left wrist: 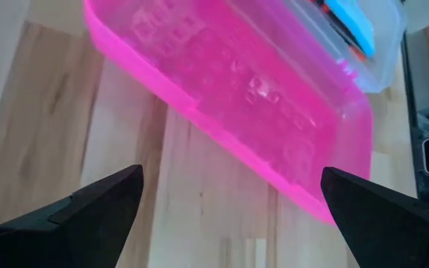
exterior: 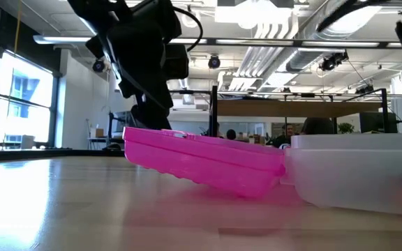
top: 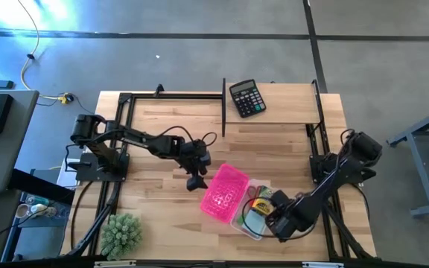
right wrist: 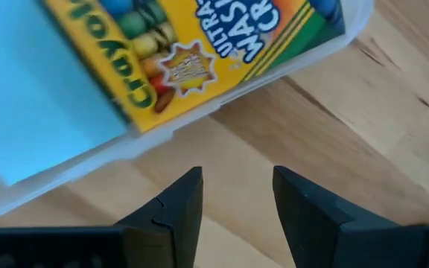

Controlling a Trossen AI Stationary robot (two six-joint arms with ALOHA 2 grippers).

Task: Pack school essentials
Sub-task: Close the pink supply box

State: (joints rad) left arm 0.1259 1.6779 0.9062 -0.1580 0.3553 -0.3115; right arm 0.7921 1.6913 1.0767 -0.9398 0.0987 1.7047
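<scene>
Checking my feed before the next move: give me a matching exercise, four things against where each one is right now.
Things:
1. black calculator
2. pink lid
3. crayon box
4. green spiky ball

Places:
A. inside the clear case, beside the light-blue notepad
B. near corner of the table on the left arm's side
C. far edge of the table, apart from everything else
D. swung open, below the left gripper, hinged to the clear case

Pairs: 1-C, 2-D, 3-A, 4-B
</scene>
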